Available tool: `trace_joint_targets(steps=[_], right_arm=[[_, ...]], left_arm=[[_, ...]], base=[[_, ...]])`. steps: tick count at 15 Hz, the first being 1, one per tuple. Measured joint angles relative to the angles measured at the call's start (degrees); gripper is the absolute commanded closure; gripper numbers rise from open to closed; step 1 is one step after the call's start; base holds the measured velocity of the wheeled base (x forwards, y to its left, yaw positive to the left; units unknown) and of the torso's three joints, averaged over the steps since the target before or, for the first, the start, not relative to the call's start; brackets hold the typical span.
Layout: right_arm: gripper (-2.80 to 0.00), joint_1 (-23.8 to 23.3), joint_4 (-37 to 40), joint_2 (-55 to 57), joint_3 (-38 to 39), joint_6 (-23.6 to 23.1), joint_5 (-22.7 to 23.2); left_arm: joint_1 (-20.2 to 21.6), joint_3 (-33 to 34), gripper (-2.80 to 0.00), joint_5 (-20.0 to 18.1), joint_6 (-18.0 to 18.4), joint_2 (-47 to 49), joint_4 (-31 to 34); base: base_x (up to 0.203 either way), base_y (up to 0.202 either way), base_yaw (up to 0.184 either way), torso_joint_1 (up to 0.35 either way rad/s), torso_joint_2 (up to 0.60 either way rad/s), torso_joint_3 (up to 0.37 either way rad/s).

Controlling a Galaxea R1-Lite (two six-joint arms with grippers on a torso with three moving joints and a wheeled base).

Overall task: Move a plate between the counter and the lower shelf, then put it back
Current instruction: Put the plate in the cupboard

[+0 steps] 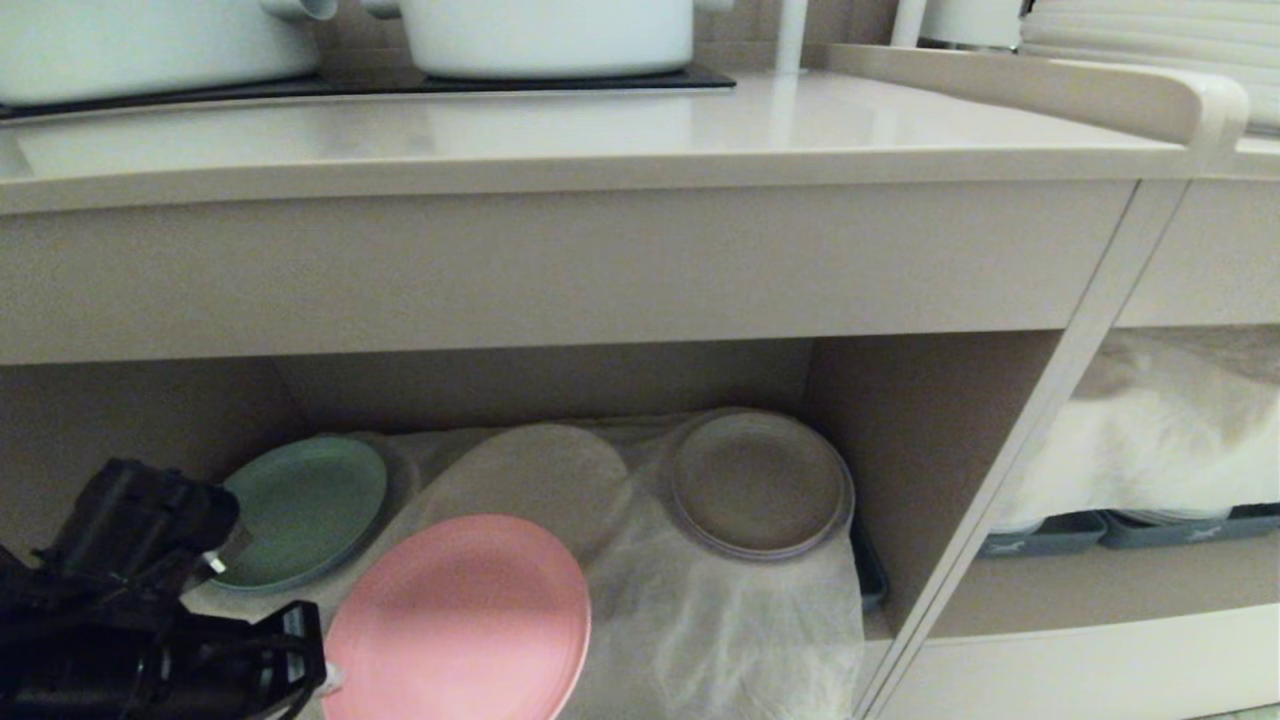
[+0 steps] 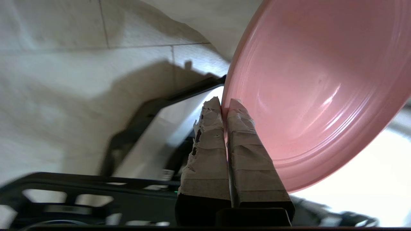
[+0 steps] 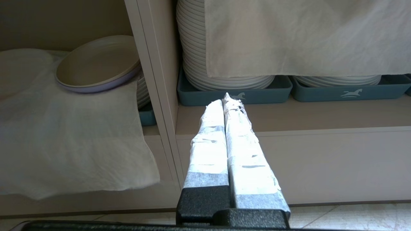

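My left gripper (image 1: 327, 679) (image 2: 224, 105) is shut on the rim of the pink plate (image 1: 462, 620) (image 2: 308, 83), at the plate's left edge. The plate hangs tilted in front of the lower shelf (image 1: 905, 455), low before its opening, with floor tiles behind it in the left wrist view. White cloth (image 1: 730, 620) drapes the shelf's base. The counter (image 1: 600, 135) runs above, bare at the front. My right gripper (image 3: 225, 98) is shut on nothing and points at the neighbouring compartment; it is outside the head view.
On the shelf's cloth lie a green plate (image 1: 300, 510) at the left and a beige-grey plate (image 1: 760, 482) at the right. White pots (image 1: 545, 35) stand on the counter's black panel. Grey trays (image 3: 234, 91) with white plate stacks fill the right compartment.
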Motion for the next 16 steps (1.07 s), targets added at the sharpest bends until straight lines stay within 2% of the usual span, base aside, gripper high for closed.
trace_joint_targets(steps=[9,16], right_arm=[[0.0,0.02,0.0,0.0,0.0,-0.01,0.0],[0.0,0.02,0.0,0.0,0.0,-0.02,0.01]], left_arm=[[-0.97,-2.53,0.0,-0.35,-14.46,6.99,-6.09],[-1.46,-2.49,0.0,-0.13,-19.9,10.15,-9.91]], base=[[0.0,0.0,0.0,0.0,0.0,0.0],[0.0,0.0,0.0,0.0,0.0,0.0]])
